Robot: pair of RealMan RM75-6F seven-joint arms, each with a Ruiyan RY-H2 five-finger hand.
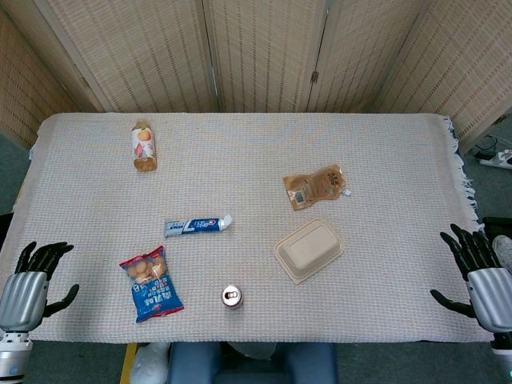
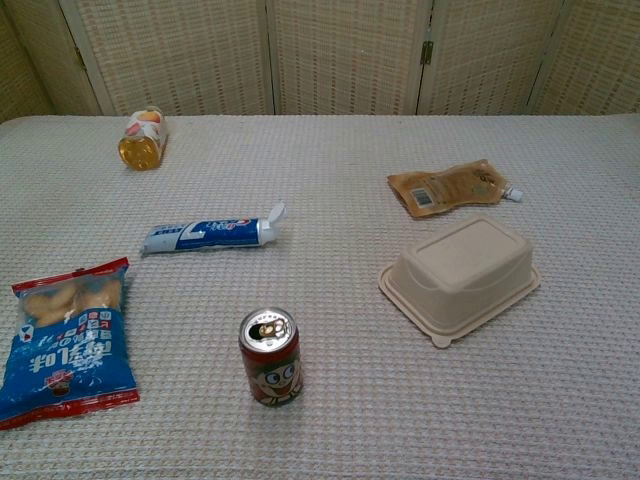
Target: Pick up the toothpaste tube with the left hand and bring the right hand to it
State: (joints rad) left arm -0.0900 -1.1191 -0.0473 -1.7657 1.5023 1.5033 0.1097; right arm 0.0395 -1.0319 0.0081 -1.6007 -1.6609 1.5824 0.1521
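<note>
Toothpaste tube (image 1: 198, 226) is seen flat on the worktop (image 1: 240, 152), mid-left; judged light, soft, slippery, best gripped mid-body. Left hand (image 1: 28, 284) and right hand (image 1: 480, 276) are empty, fingers apart.

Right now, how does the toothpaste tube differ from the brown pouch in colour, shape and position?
The toothpaste tube is white and blue; the brown pouch is tan with a white label. The tube is long and slim, while the pouch is wider and flatter. The tube lies left of the table's middle, its cap pointing right; the pouch lies further back on the right. Both lie flat on the tablecloth, untouched by either hand.
</note>
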